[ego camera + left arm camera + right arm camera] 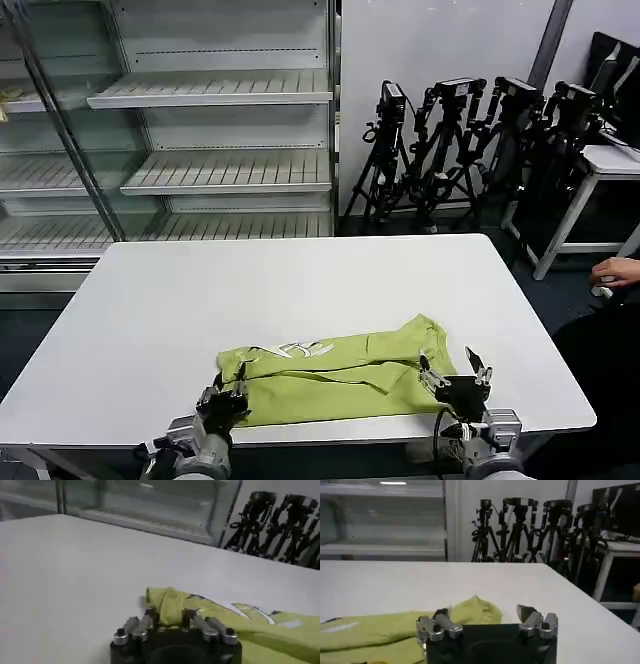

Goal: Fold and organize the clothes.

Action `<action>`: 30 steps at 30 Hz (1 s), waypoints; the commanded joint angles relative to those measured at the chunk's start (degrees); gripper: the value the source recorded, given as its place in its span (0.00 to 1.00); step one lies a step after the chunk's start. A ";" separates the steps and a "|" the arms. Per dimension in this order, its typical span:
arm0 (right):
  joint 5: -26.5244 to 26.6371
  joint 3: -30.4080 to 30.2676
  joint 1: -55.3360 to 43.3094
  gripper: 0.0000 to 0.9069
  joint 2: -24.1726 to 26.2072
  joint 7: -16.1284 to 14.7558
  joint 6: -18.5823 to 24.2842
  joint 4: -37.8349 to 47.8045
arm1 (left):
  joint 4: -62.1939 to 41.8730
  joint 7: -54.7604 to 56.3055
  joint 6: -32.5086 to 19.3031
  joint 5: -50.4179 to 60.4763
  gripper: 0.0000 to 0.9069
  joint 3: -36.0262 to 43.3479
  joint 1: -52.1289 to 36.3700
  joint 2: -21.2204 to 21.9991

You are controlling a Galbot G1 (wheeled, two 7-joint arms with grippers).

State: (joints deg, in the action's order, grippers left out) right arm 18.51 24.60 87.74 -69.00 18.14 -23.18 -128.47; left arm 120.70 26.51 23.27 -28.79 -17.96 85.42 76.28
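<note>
Down at the near left of the tabletop (150, 310), the left gripper (225, 398) is closed on the T-shirt (330, 378), pinching a bunched corner of it between its fingers (192, 620); the fabric humps up in a soft knot above the jaws. That hold looks like the start of a pull, the corner gathered so the shirt can be dragged left along the table. The shirt itself lies along the near edge, a lime yellow-green band already doubled over on itself, limp and creased, with a white-and-dark print (298, 350) showing toward its left end (only part of it is readable). At the shirt's right end the right gripper (452, 376) stands with its fingers spread apart, one finger (526, 613) off the cloth and the other just above the hem, apparently idle and holding nothing. Smooth matte white, the tabletop should let the cotton slide.
</note>
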 commanded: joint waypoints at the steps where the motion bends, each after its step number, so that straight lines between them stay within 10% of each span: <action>1: -0.02 0.15 0.32 1.00 -0.08 0.03 0.01 -0.21 | 0.93 0.40 -1.49 -6.96 0.02 -1.89 0.21 0.63; 21: 0.16 0.04 -0.37 1.00 -0.65 0.10 0.11 -0.09 | -0.96 -1.29 -0.86 -31.19 0.02 -28.92 -2.50 -21.31; 30: -0.02 0.56 0.80 1.00 -0.93 0.28 0.05 -0.23 | 6.11 -2.54 -2.10 -52.25 0.02 -27.07 -4.31 -18.28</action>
State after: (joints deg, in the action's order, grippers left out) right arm 18.43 25.12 88.43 -69.88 18.45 -23.13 -128.76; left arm 122.80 24.98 21.80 -61.13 -41.71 82.60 59.71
